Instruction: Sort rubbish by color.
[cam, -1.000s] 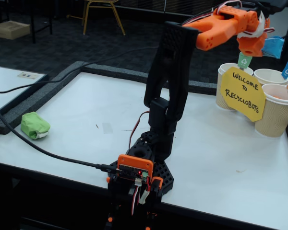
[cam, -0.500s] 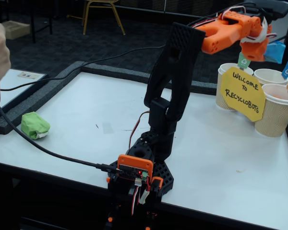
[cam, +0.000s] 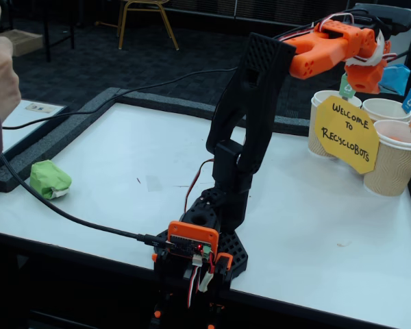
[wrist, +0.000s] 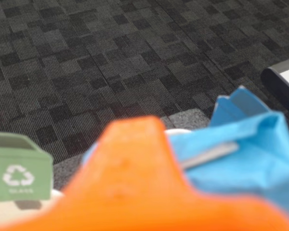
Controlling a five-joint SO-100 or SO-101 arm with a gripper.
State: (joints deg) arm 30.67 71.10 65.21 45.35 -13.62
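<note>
Rubbish here means crumpled paper wads, and two show. At the far left of the fixed view, a person's hand (cam: 0,58) pokes in from the edge, above a strip of pale table. Just below it, the green wad (cam: 50,179) lies on the white table (cam: 329,226) near its left edge, touching nothing, with a bit of white at its lower side. A black cable (cam: 68,216) curves past it to the arm's base (cam: 198,250) at the table's front edge. From that base the black and orange arm rises and reaches up and to the right.

At the top right, the gripper (cam: 389,74) hangs above the back of three beige paper cups (cam: 392,164), each with a small coloured flag. A yellow sign (cam: 346,133) reading "Welcome to Recyclobots" stands in front of the cups. The gripper is pinching the blue wad (cam: 399,77), which juts out to its right, over the cups.

In the wrist view, a green flag (wrist: 20,174) with a recycling mark sits at the left. A blurred orange finger (wrist: 135,183) fills the middle, and the blue wad (wrist: 250,149) is pressed against its right side, with dark carpet (wrist: 111,57) behind.
</note>
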